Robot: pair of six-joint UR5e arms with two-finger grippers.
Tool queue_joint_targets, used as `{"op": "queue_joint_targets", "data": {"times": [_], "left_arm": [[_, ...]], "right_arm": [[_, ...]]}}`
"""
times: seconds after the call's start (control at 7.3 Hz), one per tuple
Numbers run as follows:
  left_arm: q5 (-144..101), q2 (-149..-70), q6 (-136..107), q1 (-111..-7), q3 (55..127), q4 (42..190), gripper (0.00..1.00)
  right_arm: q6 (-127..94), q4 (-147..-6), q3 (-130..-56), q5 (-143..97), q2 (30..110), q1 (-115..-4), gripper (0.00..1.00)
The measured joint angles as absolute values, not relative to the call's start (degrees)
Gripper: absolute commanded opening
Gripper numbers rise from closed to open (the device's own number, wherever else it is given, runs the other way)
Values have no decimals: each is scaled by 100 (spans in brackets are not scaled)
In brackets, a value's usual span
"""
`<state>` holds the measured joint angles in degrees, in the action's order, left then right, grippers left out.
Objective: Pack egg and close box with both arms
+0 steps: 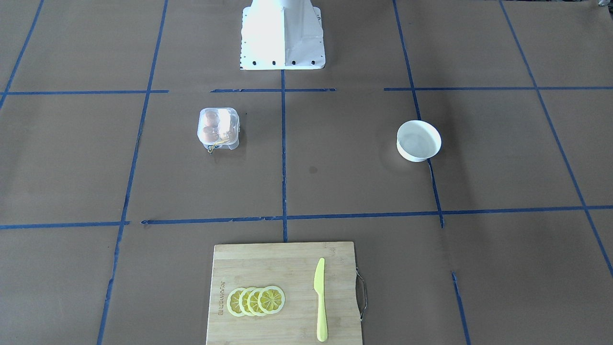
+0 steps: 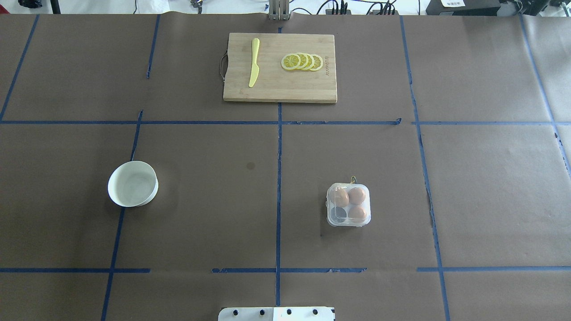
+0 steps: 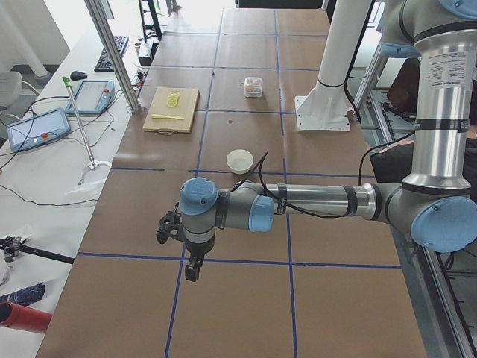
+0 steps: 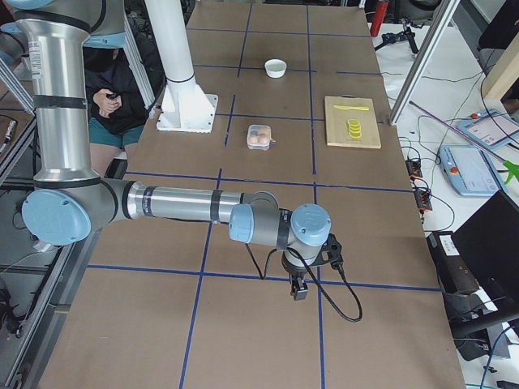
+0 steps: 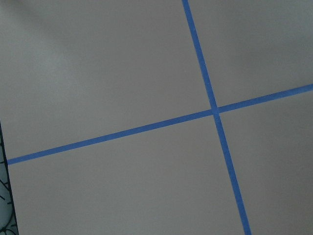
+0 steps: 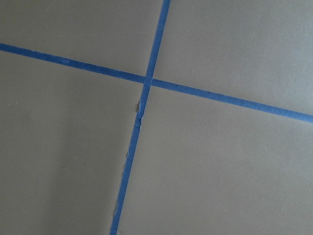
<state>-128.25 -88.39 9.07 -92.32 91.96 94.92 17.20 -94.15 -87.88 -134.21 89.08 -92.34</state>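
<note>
Brown tabletop [image 2: 200,223]; lower right, box [image 2: 348,204] seems shut over eggs [image 2: 357,195], so nothing likely remains. Left hand [image 3: 191,272], right hand [image 4: 299,292]: empty, cannot tell opening.

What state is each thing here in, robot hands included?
box: lid down, looks shut; one cup empty.
eggs: three, seated in cups.
bowl: upright, empty.
lemon slices: overlapping on the cutting board.
knife: flat on that board.
left gripper: far from box, opening unclear.
right gripper: far from box, opening unclear.

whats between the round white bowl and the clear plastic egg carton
Nothing stands between the round white bowl and the clear plastic egg carton: only bare brown table paper crossed by one blue tape line, as the overhead view shows.
</note>
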Motion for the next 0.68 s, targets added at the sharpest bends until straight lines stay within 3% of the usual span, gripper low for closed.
{"op": "queue_joint_targets", "data": {"times": [0.68], "left_arm": [[-13238, -8839, 293, -9203, 9243, 9314, 100]], "right_arm": [[575, -9364, -9151, -13598, 8903, -9236, 100]]}}
